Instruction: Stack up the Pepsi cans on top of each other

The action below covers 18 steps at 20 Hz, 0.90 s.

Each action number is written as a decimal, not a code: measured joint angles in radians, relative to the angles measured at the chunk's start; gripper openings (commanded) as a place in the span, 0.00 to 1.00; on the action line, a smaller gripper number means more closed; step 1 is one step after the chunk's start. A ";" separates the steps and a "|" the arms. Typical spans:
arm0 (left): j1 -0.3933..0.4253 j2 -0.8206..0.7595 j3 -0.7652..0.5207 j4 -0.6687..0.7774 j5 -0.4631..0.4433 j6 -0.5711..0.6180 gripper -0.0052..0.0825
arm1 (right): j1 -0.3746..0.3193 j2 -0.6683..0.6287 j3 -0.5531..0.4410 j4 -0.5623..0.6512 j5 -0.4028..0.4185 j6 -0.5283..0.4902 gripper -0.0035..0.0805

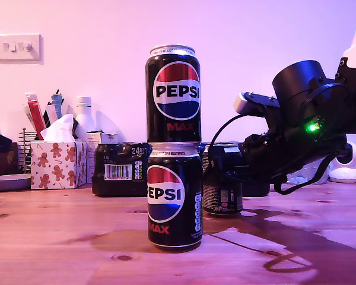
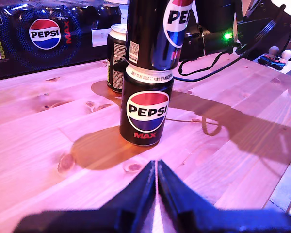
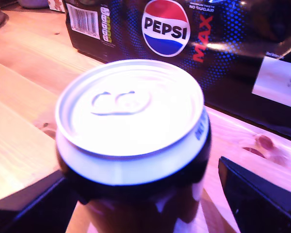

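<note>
While your second gripper (image 3: 140, 194) straddles the third can (image 3: 131, 121) with wide jaws behind the two-can stack (image 1: 173, 148), a careless lift could topple it; your first gripper (image 2: 156, 184) is pinched empty.

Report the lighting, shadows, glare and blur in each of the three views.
Exterior view: a pink-purple cast, with the arm's shadow falling across the table. First wrist view: the stacked cans throw a shadow, and my first gripper is soft at the near edge. Second wrist view: the third can has a glaring, blurred lid.
</note>
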<state>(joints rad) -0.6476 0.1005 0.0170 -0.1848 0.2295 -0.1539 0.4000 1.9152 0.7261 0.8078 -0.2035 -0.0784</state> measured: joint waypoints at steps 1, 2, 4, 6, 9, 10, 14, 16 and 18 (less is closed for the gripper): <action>0.000 0.000 0.000 0.000 0.000 0.000 0.04 | 0.000 0.000 0.000 0.000 0.000 0.000 0.91; 0.000 0.000 0.000 0.000 0.000 0.000 0.04 | 0.000 0.000 0.000 0.000 0.000 0.000 0.86; 0.000 0.000 0.000 0.000 0.000 0.000 0.04 | 0.000 0.000 0.000 0.000 0.000 0.000 0.76; 0.000 0.000 0.000 -0.002 0.000 0.000 0.04 | 0.001 0.000 0.000 0.001 0.002 -0.002 0.68; 0.000 0.000 0.000 -0.006 0.000 0.000 0.04 | 0.001 0.000 0.000 0.006 0.001 -0.001 0.67; 0.000 0.000 0.001 -0.011 0.000 0.000 0.04 | 0.001 0.001 0.000 0.011 0.002 -0.001 0.67; 0.000 0.000 0.002 -0.013 0.000 0.000 0.04 | 0.002 0.017 -0.001 0.055 0.003 0.000 0.67; 0.000 0.000 0.002 -0.014 0.000 0.000 0.04 | 0.002 0.017 -0.001 0.055 0.004 0.000 0.67; 0.000 0.000 0.002 -0.014 0.000 0.000 0.04 | 0.002 0.017 -0.002 0.046 0.003 0.000 0.67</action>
<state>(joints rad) -0.6476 0.1005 0.0185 -0.1986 0.2295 -0.1539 0.4019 1.9324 0.7246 0.8536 -0.2001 -0.0784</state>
